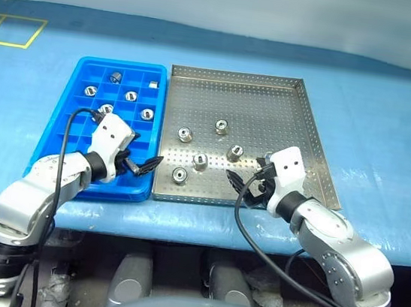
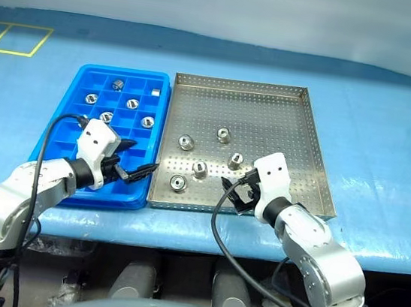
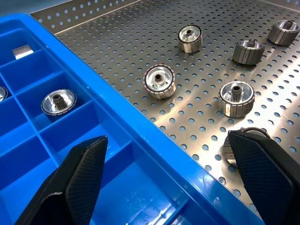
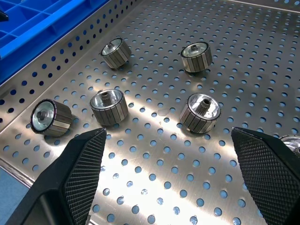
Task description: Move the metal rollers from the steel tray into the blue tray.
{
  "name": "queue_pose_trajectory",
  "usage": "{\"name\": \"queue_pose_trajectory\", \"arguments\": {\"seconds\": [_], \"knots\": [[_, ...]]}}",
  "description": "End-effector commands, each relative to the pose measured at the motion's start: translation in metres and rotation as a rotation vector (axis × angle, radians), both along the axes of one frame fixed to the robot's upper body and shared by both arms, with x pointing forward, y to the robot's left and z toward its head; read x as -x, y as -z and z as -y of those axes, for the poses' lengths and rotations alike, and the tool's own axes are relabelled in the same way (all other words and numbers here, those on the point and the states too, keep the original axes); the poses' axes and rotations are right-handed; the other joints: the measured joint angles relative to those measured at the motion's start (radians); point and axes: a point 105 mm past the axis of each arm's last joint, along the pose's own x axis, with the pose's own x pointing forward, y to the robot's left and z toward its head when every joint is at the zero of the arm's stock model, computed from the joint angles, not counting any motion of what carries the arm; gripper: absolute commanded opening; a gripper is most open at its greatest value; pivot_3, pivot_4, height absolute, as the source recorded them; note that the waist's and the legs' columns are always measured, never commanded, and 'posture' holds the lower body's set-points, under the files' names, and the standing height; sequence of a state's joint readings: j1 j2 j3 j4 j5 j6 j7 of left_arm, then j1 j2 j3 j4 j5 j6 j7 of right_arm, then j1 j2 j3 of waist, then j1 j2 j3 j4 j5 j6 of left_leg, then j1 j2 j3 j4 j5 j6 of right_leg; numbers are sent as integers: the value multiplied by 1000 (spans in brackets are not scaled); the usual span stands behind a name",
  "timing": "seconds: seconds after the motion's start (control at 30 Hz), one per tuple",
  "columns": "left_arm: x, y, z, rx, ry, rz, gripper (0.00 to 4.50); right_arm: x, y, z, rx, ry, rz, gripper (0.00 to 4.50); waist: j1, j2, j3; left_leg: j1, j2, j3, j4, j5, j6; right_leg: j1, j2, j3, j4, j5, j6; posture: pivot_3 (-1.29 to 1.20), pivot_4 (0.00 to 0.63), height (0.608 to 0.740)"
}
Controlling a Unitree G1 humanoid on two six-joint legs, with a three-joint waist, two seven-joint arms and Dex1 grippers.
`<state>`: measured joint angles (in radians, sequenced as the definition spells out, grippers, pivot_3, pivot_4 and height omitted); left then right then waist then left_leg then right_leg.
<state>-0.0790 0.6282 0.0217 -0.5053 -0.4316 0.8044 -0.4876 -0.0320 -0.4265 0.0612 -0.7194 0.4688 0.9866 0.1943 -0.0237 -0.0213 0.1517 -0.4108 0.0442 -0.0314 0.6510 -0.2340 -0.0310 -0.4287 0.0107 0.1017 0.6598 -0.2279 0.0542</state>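
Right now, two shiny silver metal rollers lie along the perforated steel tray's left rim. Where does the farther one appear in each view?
Left eye view: the farther roller lies just inside the steel tray's left rim, mid-depth.
Right eye view: same spot.
Left wrist view: the unhidden roller nearest the blue rim.
Right wrist view: the roller at the upper left.
Shared landmark: the bright blue gridded plastic tray alongside that rim.

We see both our arms bent and reaching forward, wrists tipped slightly downward. Our left pincer [image 1: 145, 165] points forward and toward the right pincer, its two black fingers [image 3: 79, 173] spread wide with nothing between them. Our right pincer [image 1: 241, 182] angles back toward the left one, its fingers [image 4: 82, 161] likewise spread wide and empty.
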Motion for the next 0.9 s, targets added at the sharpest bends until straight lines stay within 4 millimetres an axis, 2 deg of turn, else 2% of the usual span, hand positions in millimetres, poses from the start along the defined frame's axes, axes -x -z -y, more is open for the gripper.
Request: {"name": "queue_pose_trajectory", "arguments": {"seconds": [0.03, 0.9], "knots": [[-1, -10, 3, -8, 15, 45, 4500, 1, -10, 0, -6, 2, 45, 4486, 0, 0, 0, 0, 0, 0, 0, 0, 0, 0, 0, 0, 0, 0, 0, 65, 150, 740], [-3, -12, 3, -14, 28, 45, 4500, 4, -8, -3, -16, -1, 33, 4486, 0, 0, 0, 0, 0, 0, 0, 0, 0, 0, 0, 0, 0, 0, 0, 59, 150, 740]]}}
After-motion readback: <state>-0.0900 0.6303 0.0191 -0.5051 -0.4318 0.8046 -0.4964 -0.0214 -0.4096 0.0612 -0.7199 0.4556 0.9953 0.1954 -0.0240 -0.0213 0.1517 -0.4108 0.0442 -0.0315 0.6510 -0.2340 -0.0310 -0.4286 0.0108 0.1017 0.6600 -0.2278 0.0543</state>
